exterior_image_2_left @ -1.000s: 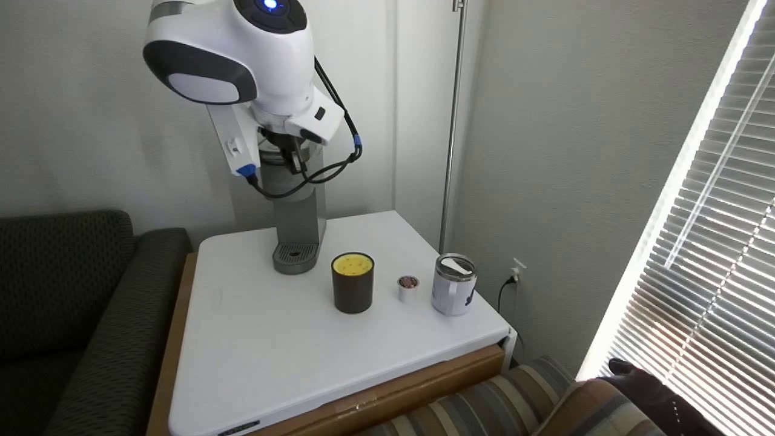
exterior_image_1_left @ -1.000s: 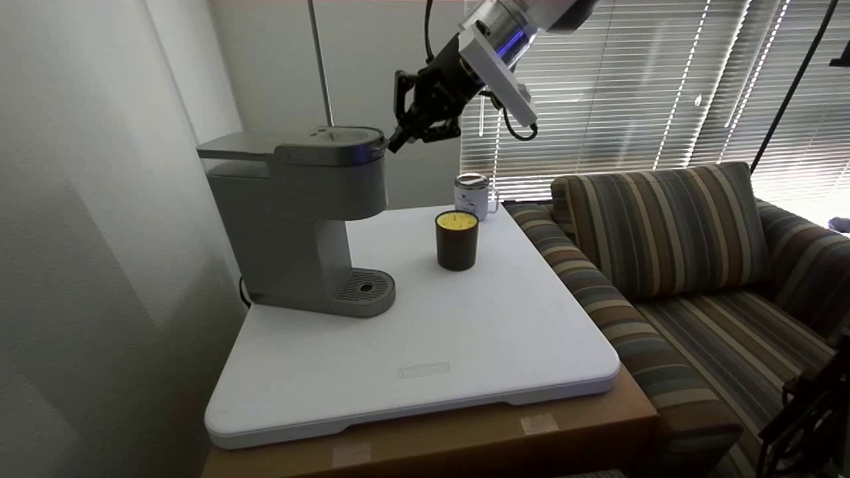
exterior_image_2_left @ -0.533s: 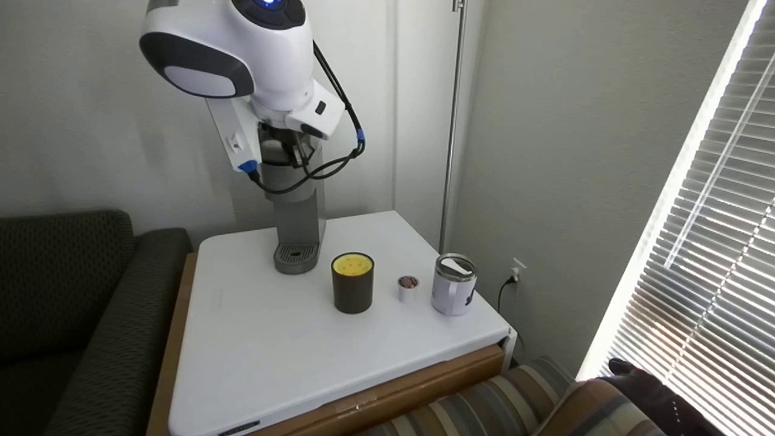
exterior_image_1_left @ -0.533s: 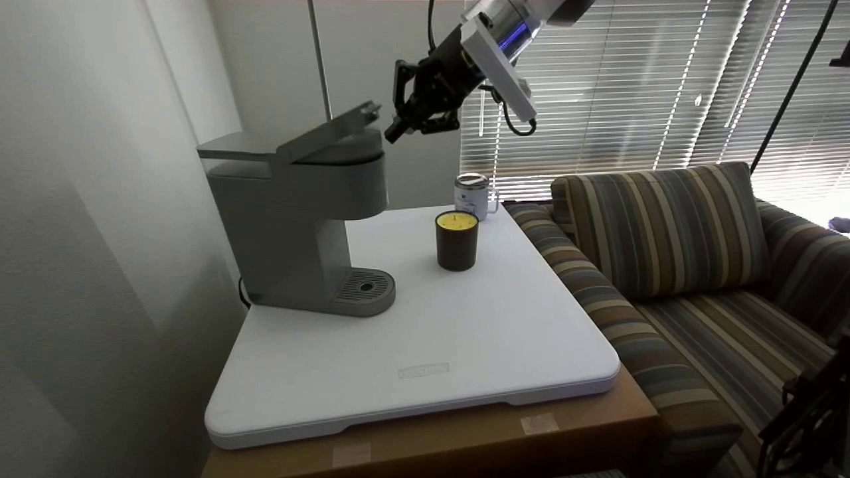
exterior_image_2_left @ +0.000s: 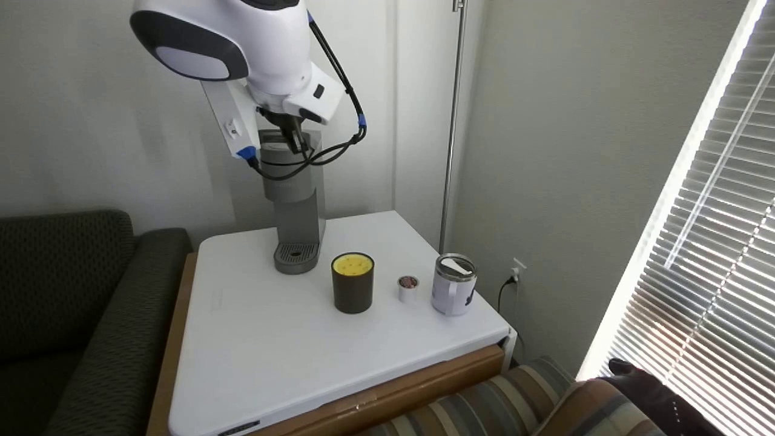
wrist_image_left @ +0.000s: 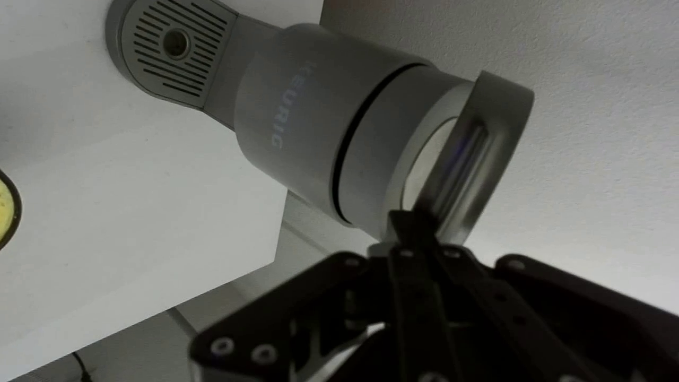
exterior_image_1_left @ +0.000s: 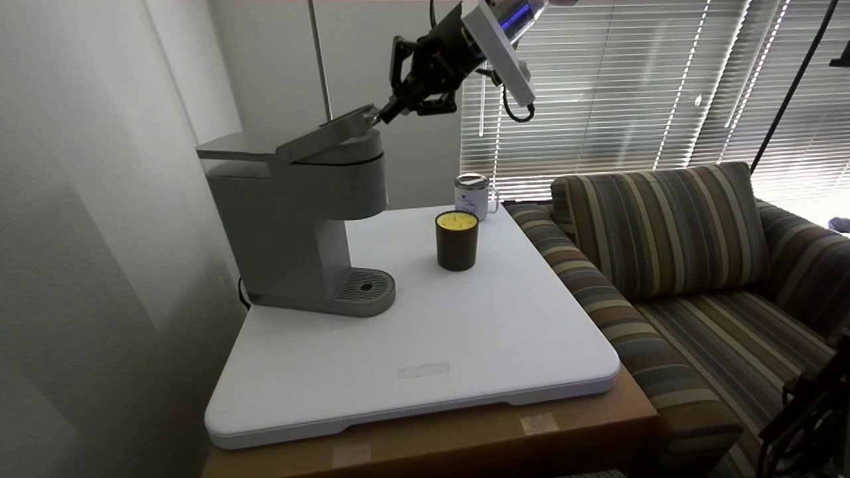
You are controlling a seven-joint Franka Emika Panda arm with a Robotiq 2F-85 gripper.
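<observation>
Here | pincer (wrist_image_left: 415,223) clenched at raised coffee-maker lid (exterior_image_1_left: 331,135) | white tabletop (exterior_image_1_left: 465,332) beside striped couch (exterior_image_1_left: 704,322) | window blinds (exterior_image_1_left: 597,99) behind

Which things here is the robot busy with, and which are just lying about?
Seemingly in use:
coffee maker
partly raised lid, with the shut gripper at its edge

Seemingly lying about, untouched:
candle
mug
coffee pod
striped cushion

One tabletop (exterior_image_2_left: 260,357) supports one coffee maker (exterior_image_1_left: 292,219), one candle (exterior_image_2_left: 353,292) nearest it, one small white cup (exterior_image_2_left: 408,292) farther from it, and one lidded mug (exterior_image_2_left: 453,290) farthest. One dark upholstered seat (exterior_image_2_left: 127,309) and one striped upholstered seat (exterior_image_1_left: 724,338) stand apart from the coffee maker.
</observation>
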